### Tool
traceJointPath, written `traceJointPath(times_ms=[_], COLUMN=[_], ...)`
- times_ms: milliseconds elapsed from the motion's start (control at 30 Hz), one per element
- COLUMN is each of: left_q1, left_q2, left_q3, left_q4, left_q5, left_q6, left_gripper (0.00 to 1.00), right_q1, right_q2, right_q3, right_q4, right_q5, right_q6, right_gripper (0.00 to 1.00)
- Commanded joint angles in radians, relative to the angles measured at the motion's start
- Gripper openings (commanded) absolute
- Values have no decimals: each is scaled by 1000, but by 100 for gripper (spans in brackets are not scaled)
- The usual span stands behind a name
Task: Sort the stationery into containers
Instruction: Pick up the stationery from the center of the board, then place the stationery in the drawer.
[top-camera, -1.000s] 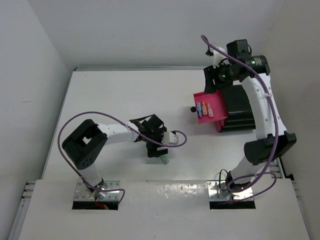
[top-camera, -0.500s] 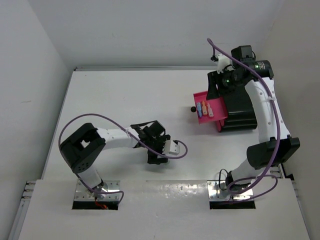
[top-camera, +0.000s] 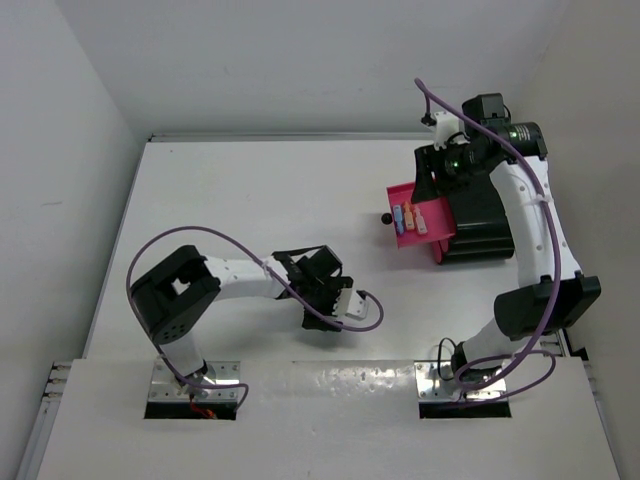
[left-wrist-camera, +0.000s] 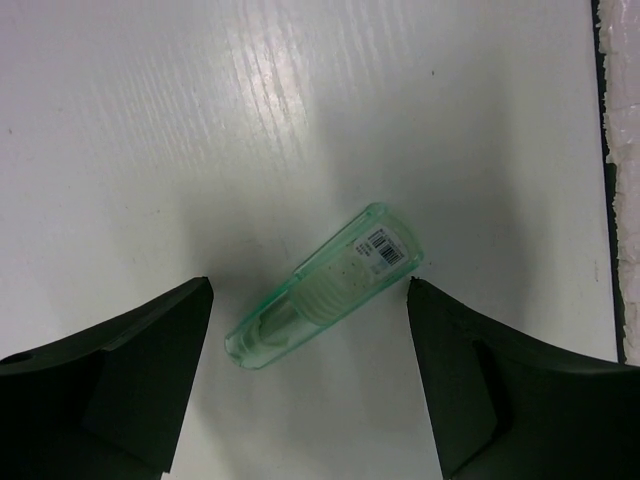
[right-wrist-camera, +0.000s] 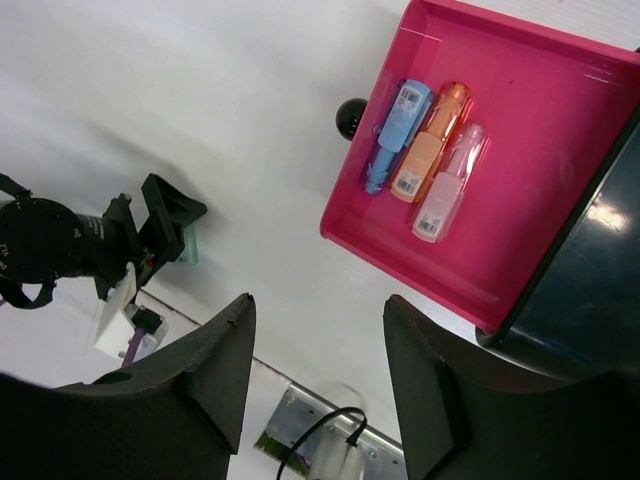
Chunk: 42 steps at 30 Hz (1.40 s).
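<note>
- The mint piece (left-wrist-camera: 325, 288) lies flat on the table (left-wrist-camera: 150, 120), slantwise between the fingers of your left gripper (left-wrist-camera: 308, 292). The jaws are spread wide, and neither touches it.
- It looks like clear hard plastic: probably light, stiff and smooth, so it may well roll or skid.
- Grip it across the middle of the body, not at the labelled end. Because it lies at a slant, expect it to twist as the jaws close.
- Your right gripper (right-wrist-camera: 315, 325) is spread and empty above the open drawer (right-wrist-camera: 560, 130). Blue (right-wrist-camera: 393, 135), orange (right-wrist-camera: 430, 145) and pink (right-wrist-camera: 450, 185) pieces lie there side by side.
- From the top view the left gripper hides the mint piece.
- The left fingertips sit close to the table.
- Only one drawer of the box (right-wrist-camera: 600, 280) shows clearly. You cannot tell whether there are others, or any further stationery.
</note>
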<state>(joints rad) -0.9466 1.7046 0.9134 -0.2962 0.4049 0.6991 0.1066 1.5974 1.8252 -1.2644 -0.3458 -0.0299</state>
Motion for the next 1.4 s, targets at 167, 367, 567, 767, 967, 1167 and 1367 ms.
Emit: traceJointPath(times_ms=[167,367,567,767,967,1167,1367], left_q1=[-29,-27,78,95,92,91,85], left_q2=[12,-3,-179,-309,-318,-312,-310], left_q3=[5,10,33,157,360,446,484], left_q4=[-21,-75,-106,-178,-288,-316,-313], left_q5=[-5,-32,38,63,118,115,36], left_q6=[66,56,11,-3,-53,-82,-87], left_gripper=[54,26,13,12,13,13,12], right_q1=[-8,-12,-24,-28,1,86,134], right_q2=[-47,-24,-28,-8,47,64,67], right_q3=[-21,17,-44,-119,-118,-110,-141], right_q4=[2,-7,-41,-76,-131,-182,-179], right_q5=[-41,-90,-247,-442,-636,-664,-654], right_q6=[-5,5,5,10,18,-31,-30], right_gripper=[53,53,50,44,53,57,57])
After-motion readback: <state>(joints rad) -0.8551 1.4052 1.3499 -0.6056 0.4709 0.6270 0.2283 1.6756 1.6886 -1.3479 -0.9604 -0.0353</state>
